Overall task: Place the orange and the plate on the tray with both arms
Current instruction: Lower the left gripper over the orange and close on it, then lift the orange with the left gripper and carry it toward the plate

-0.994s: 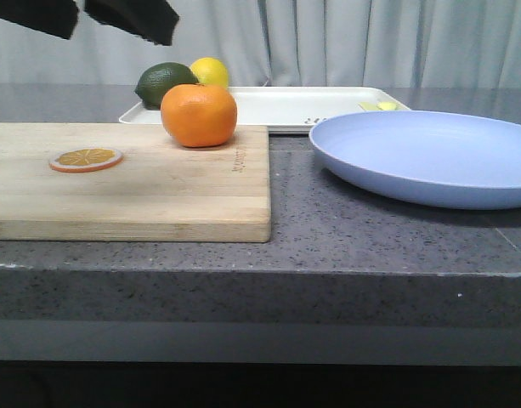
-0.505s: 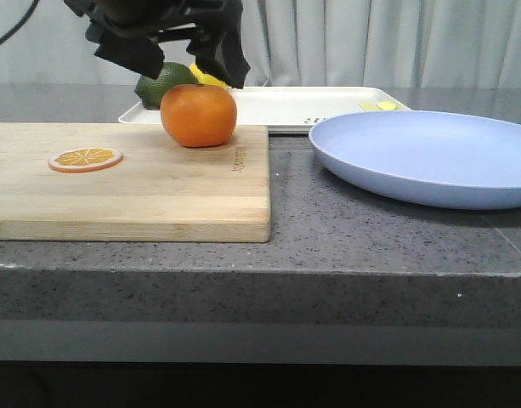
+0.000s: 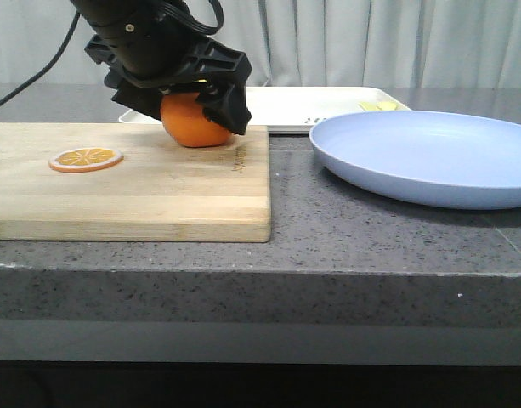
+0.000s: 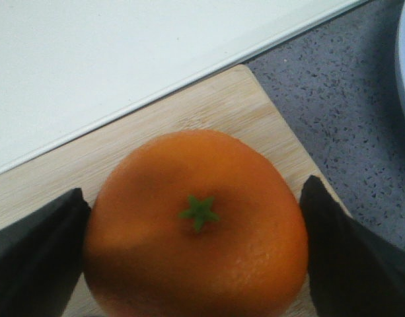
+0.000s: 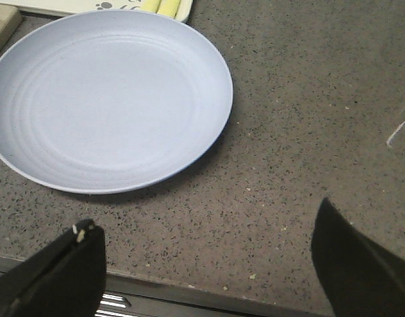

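On the left of the worktop (image 3: pixel 345 229), a wooden cutting board (image 3: pixel 158 191) is laid, and a thin orange slice (image 3: pixel 85 158) is seen flat near its left end. At the board's far right corner the orange (image 3: pixel 190 123) is seated, stem up, and the left gripper (image 3: pixel 179 85) is lowered over it. From the left wrist view the two fingers (image 4: pixel 34 254) are spread to either side of the fruit, close against its skin; whether they are pressed onto it or merely beside it cannot be told. Behind the board the off-white tray (image 3: pixel 302 106) is set, with small yellow-green pieces at its far right corner. Right of the board, on the bare worktop just in front of the tray, the lavender-blue plate (image 3: pixel 430 157) is placed. The right gripper (image 5: pixel 202 264) is held released above the worktop near the plate's edge, nothing being touched by its fingers.
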Controlling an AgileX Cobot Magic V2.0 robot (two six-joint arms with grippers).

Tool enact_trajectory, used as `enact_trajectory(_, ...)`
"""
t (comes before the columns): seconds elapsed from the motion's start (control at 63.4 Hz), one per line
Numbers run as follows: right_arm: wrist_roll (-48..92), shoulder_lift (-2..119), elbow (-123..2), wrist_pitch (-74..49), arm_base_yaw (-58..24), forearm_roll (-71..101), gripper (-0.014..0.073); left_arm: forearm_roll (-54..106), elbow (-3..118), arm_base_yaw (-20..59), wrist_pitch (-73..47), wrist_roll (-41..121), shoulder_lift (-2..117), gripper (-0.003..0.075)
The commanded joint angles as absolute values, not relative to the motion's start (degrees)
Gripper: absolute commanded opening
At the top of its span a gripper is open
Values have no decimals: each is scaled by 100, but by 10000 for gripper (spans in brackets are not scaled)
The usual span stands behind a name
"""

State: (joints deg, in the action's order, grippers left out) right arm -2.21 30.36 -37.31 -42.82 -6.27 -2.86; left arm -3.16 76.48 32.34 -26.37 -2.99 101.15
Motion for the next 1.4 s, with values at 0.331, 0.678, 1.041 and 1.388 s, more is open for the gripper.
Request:
enact_trajectory(0.331,-172,3091,-3917,-3950,-622,-328,637,-276,7924,3288,-2348,-293,9843,452)
enact_trajectory(0.678,-172,3091,-3917,-3950,-622,-328,637,-472,8889,3561,-2810,-293,9843,452)
enact_trajectory(1.041,-172,3091,-3917,-3943,-622,-328,637,-472,9104,4440,-2429,-293,9905,452)
enact_trajectory(1.388,-172,3091,-3917,-3943,-622,-328,637,-503,10314,5214,-2493,-293,10998,452)
